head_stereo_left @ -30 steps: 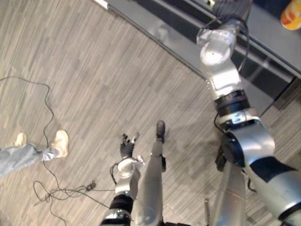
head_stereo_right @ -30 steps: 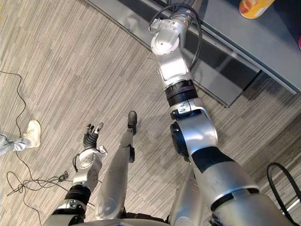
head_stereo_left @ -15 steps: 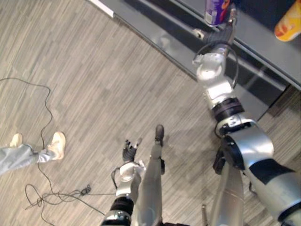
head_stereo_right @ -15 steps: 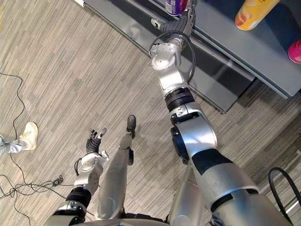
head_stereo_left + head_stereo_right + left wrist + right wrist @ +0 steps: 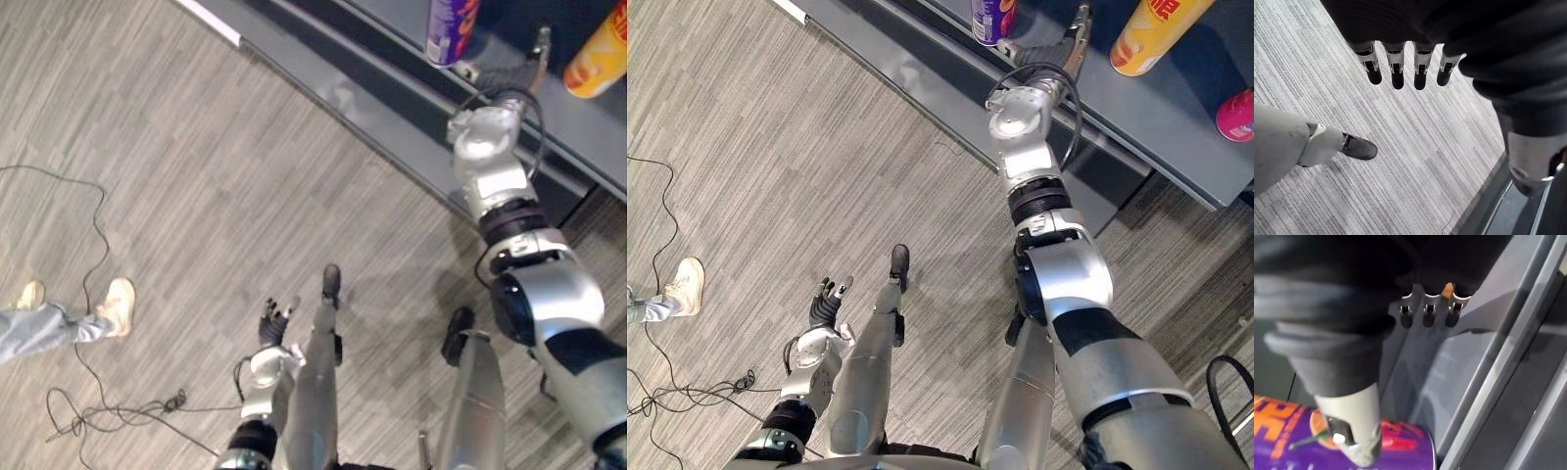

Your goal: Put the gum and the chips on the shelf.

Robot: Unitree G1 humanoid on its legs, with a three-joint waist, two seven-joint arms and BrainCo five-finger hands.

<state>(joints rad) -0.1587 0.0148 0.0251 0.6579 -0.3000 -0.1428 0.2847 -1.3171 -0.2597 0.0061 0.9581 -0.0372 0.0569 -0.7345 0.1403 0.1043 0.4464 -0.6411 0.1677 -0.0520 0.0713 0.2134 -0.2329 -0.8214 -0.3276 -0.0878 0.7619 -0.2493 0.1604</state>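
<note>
Right hand [image 5: 1053, 47] stretched over shelf [image 5: 1161, 113], fingers straight, beside purple can [image 5: 991, 14], left hand [image 5: 826, 305] low, fingers relaxed

Both eye views look steeply down from the head at the floor [image 5: 196, 196] and the grey shelf [image 5: 911, 73] on the far right — slightly offset, they share nearly everything. The left wrist view looks past the left hand [image 5: 1415, 24] at the floor, low and near. The right wrist view sits very close to the shelf and the purple can [image 5: 1283, 431] — both also in the eye views.
</note>
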